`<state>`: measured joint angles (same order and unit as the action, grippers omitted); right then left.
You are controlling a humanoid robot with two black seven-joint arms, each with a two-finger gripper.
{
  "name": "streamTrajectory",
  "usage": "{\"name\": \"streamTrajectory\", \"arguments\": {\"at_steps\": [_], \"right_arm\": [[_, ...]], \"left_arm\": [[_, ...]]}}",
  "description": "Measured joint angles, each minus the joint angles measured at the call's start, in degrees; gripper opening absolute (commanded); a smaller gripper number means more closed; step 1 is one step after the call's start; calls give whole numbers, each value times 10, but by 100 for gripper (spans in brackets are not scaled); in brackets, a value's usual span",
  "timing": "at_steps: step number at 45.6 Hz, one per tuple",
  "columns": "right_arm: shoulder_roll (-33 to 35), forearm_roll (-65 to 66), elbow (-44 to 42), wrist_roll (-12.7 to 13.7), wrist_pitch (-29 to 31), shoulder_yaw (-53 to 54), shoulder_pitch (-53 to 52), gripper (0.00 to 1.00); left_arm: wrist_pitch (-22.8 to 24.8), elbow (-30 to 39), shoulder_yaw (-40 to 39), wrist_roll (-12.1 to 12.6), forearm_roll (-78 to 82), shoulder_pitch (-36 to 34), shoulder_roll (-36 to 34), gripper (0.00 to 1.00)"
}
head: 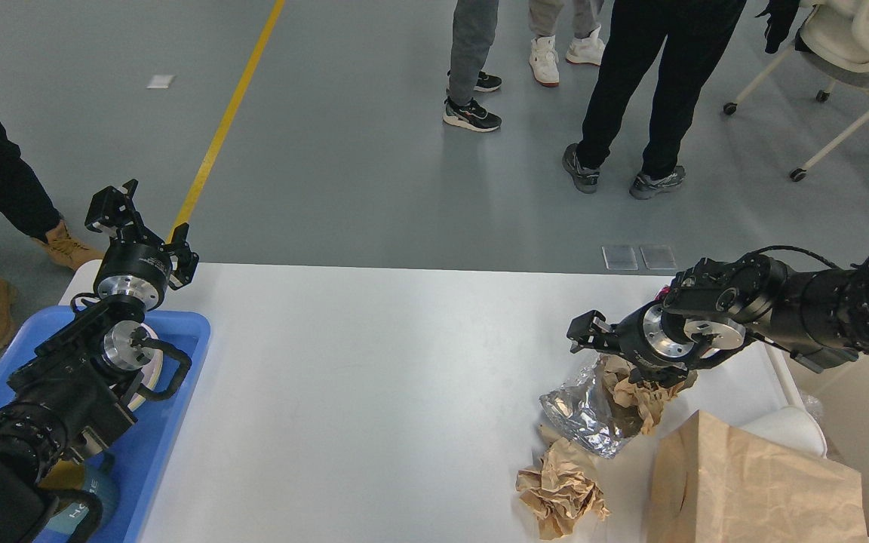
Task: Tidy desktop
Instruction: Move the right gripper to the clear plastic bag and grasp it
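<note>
Foil point(581, 411) under the right hand point(581, 335), whose spread I cannot tell, may tear or scatter paper point(561, 490) off the surface point(374, 392).

— What does the room look like beyond the work area?

— A smooth grey floor point(359, 151) fills the upper half of the frame, evenly lit with a soft sheen. A yellow line point(227, 117) runs diagonally from the top centre-left down toward the left.

— Any furniture?

— A white office chair on castors point(849, 53) stands in the upper right corner. Two small clear floor plates point(639, 257) sit side by side right of centre, and a pale scrap point(161, 81) lies at upper left.

— People?

— Only legs: several standing at the top centre point(653, 90), and one person in tan boots point(65, 245) at the left edge.
</note>
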<state>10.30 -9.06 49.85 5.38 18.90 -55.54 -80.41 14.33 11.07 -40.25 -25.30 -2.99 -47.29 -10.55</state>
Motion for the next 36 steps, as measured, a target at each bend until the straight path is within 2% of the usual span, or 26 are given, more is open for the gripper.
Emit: {"name": "streamTrajectory", "arguments": {"at_steps": [16, 36], "right_arm": [[-14, -2, -15, 0, -3, 0, -1, 100], [-43, -3, -79, 0, -19, 18, 71, 100]], "left_arm": [[0, 0, 0, 0, 0, 0, 0, 96], [0, 0, 0, 0, 0, 0, 0, 96]]}}
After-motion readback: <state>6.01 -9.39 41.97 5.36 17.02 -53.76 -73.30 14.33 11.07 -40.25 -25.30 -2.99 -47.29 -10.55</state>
